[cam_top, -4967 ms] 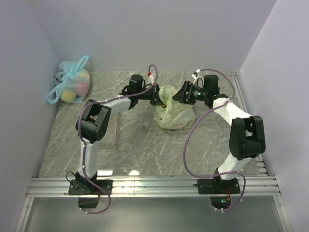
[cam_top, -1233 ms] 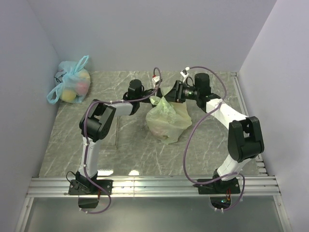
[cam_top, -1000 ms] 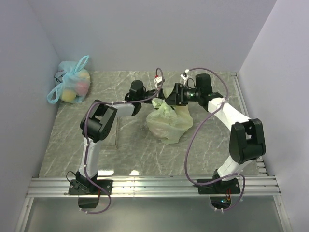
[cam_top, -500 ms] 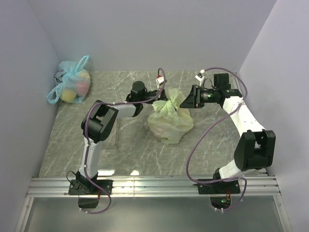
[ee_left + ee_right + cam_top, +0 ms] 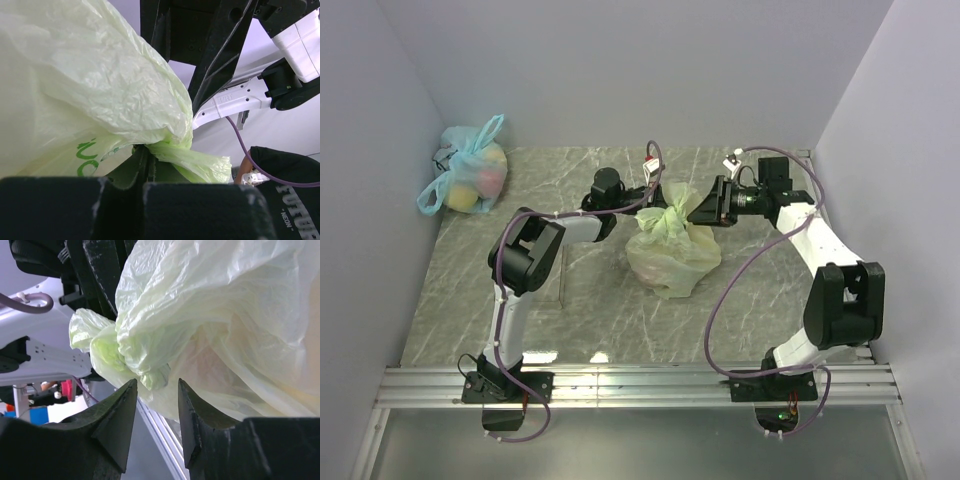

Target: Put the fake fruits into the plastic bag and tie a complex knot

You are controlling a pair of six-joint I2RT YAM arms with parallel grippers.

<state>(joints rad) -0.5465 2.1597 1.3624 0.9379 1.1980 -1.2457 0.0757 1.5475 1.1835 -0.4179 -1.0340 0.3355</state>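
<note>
Plainly the job is at its knotting stage; the plastic bag (image 5: 670, 255) sits bulging on the marble table (image 5: 620, 310) between the two arms, its neck gathered into a twisted knot (image 5: 668, 215); the fake fruits cannot be made out through the film, though a warm tint in the right wrist view suggests they are inside. The left gripper (image 5: 145, 165) is clamped on a green tail of the bag just beside the knot; the right gripper (image 5: 156, 385) stands with its jaws apart, a crumpled tail just beyond them, ungripped. Next, I judge, the right must close on that tail and pull against the left to tighten or add a turn. Farther off, a light blue bag (image 5: 468, 178) lies in the corner. Half a second ago the right gripper stood farther from the knot; five seconds ago the bag's mouth was untwisted.
</note>
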